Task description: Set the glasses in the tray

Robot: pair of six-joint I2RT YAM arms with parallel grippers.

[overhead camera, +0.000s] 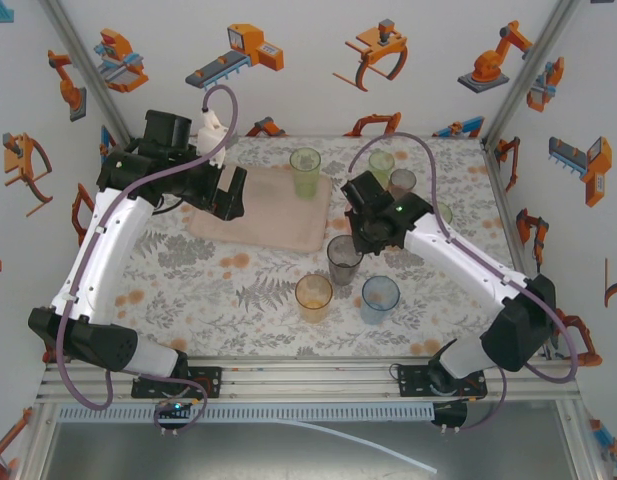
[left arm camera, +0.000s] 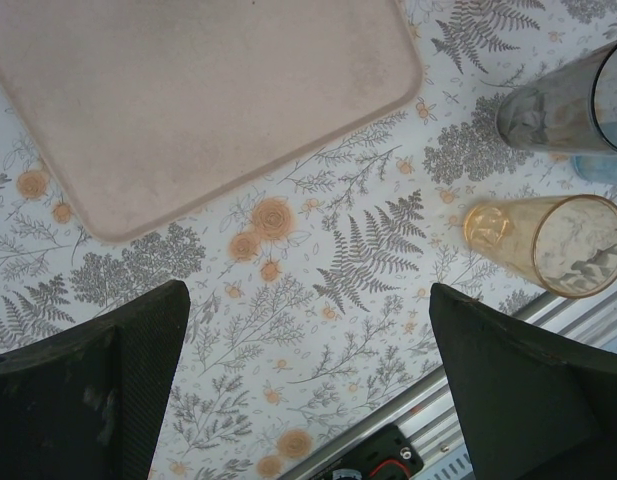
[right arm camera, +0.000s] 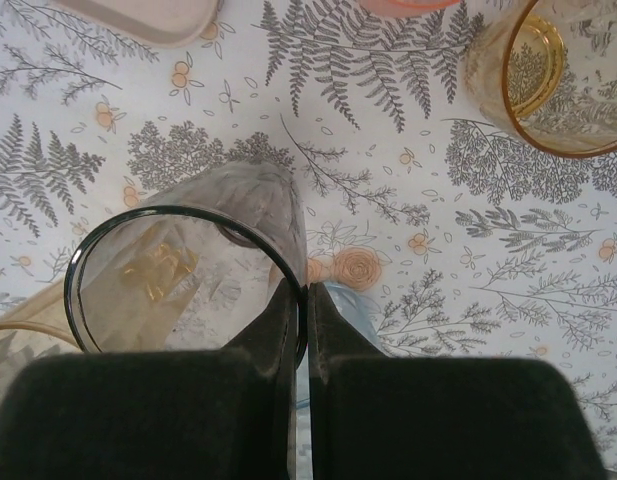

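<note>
**Right end effector pinches the grey glass by its rim**

The right end effector [right arm camera: 306, 300] is squeezed tight on the smoky grey glass [right arm camera: 178, 270]. One finger is inside the cup and one is outside, right at the rim. This glass is just off the tray's [overhead camera: 268, 215] near right corner. It is not in the tray yet.

The left end effector [left arm camera: 308, 300] has its fingers wide apart and holds nothing. It hangs over the bench [left arm camera: 318, 230], close to the tray's edge.

The glass looks like thin, see-through plastic, so it is likely light and a bit bendy. It is smooth too, so it may slip or swing when held by one side. The rim is a good place to hold it, I think, if the lift is slow and straight up.

An orange glass [overhead camera: 314, 297] and a blue glass [overhead camera: 380, 298] stand farther from the tray, on its near side. A green glass [overhead camera: 306, 170] stands at the tray's far right corner.
</note>
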